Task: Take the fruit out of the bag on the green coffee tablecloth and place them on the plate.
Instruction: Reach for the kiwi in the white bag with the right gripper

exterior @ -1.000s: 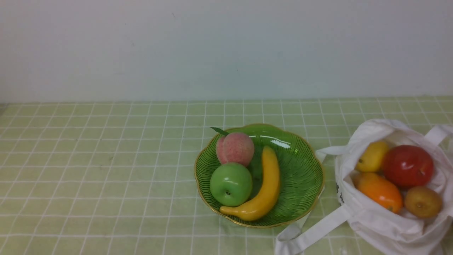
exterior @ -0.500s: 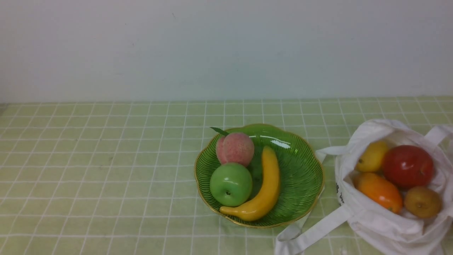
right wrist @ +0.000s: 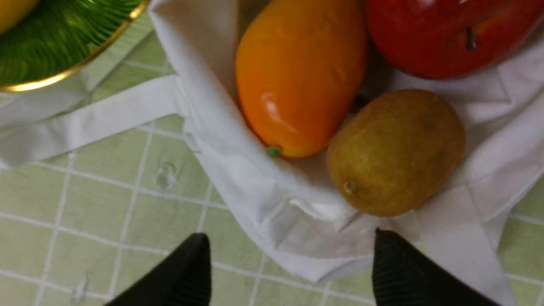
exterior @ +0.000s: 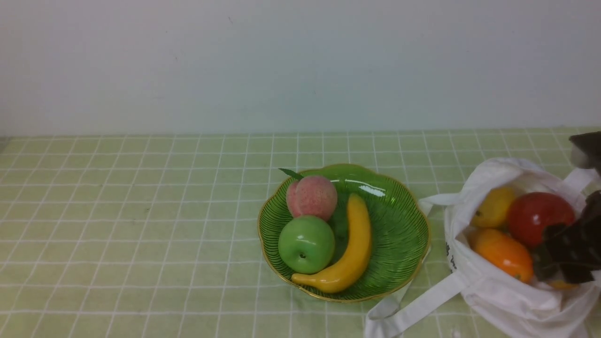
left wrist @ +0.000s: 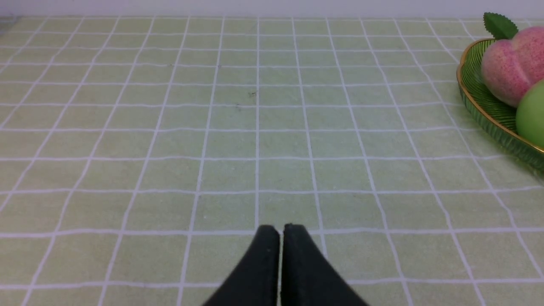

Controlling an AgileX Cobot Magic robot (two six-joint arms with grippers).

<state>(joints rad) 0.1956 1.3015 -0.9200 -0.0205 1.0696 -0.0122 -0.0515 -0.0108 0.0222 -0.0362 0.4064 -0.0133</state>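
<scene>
The white bag (exterior: 497, 300) lies open at the right on the green checked tablecloth (exterior: 141, 225). In it are a yellow lemon (exterior: 493, 206), a red apple (exterior: 535, 216), an orange mango (exterior: 500, 253) and a brown kiwi (right wrist: 395, 153), which my right arm mostly hides in the front view. My right gripper (right wrist: 291, 242) is open and empty, its fingers (right wrist: 395, 263) above the bag's near edge, just short of the kiwi and the mango (right wrist: 297, 76). My left gripper (left wrist: 280, 231) is shut and empty over bare cloth, left of the green plate (exterior: 399, 225).
The plate holds a pink peach (exterior: 312, 196), a green apple (exterior: 306, 244) and a yellow banana (exterior: 352, 253). The bag's strap handles (exterior: 413, 310) lie on the cloth between plate and bag. A pale wall stands behind the table.
My right arm has come into the front view from the right and now hangs over the bag, covering the kiwi. Nothing else has moved.
</scene>
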